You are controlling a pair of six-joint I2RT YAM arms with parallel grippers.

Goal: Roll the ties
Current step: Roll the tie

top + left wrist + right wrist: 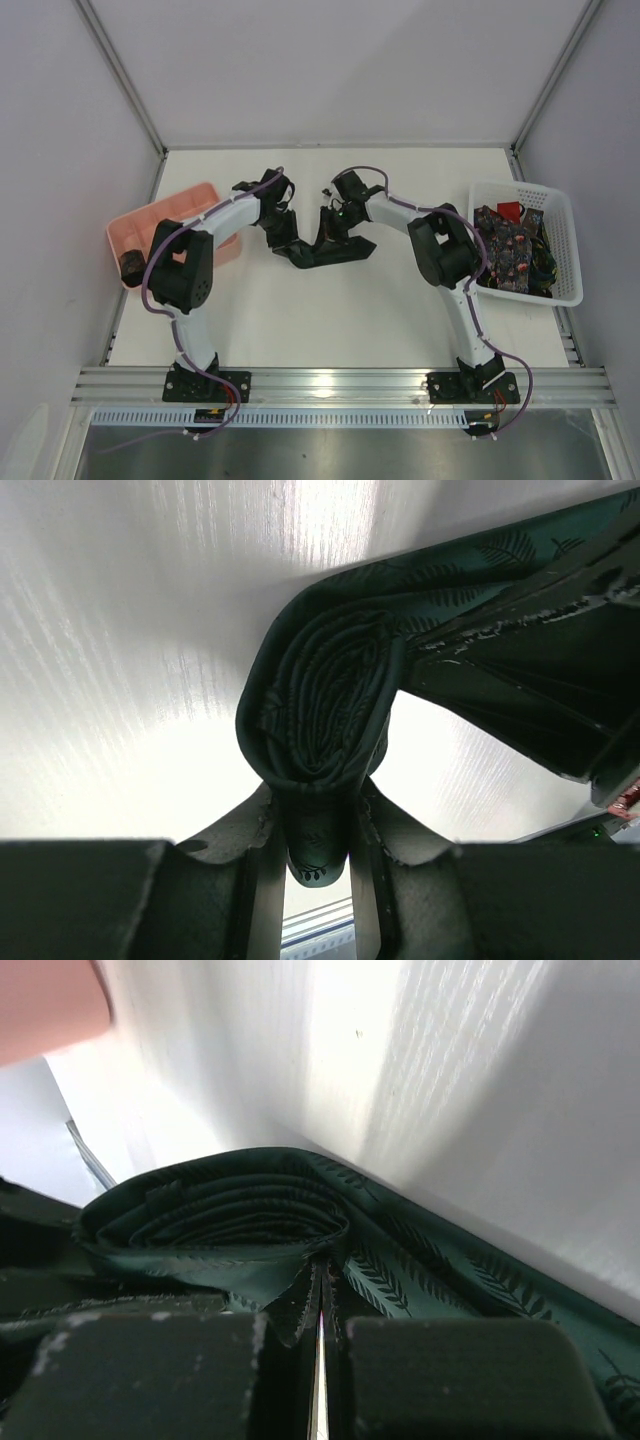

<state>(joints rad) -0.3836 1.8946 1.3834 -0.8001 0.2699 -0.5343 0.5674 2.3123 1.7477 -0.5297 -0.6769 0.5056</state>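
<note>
- left fingers (318, 825): clamped on the green tie (320, 710), which has a leaf print. They grip the bottom end of its rolled part, and the coil stands on edge just past the tips.
- the coil is oval with several layers showing, its spiral face turned toward the left wrist camera.
- the unrolled tail leaves the top of the coil and runs off to the right of the left fingers, toward the other arm.
- right fingers (318, 1295): clenched tight with a thin fold of the same tie nipped between the tips. The coil sits just ahead and left of them, and the tail passes off to their right.
- top view: both sets of fingers meet over the middle of the white surface (330, 320), tips close together, with the tie a dark bundle between and under them.
- pink tray (125, 235): well left of the left fingers, with one dark rolled tie (130, 266) at its near-left corner.
- white basket (568, 250): well right of the right fingers, holding loose ties in a heap: floral tie (505, 252), red tie (510, 211), and dark ones tangled underneath.
</note>
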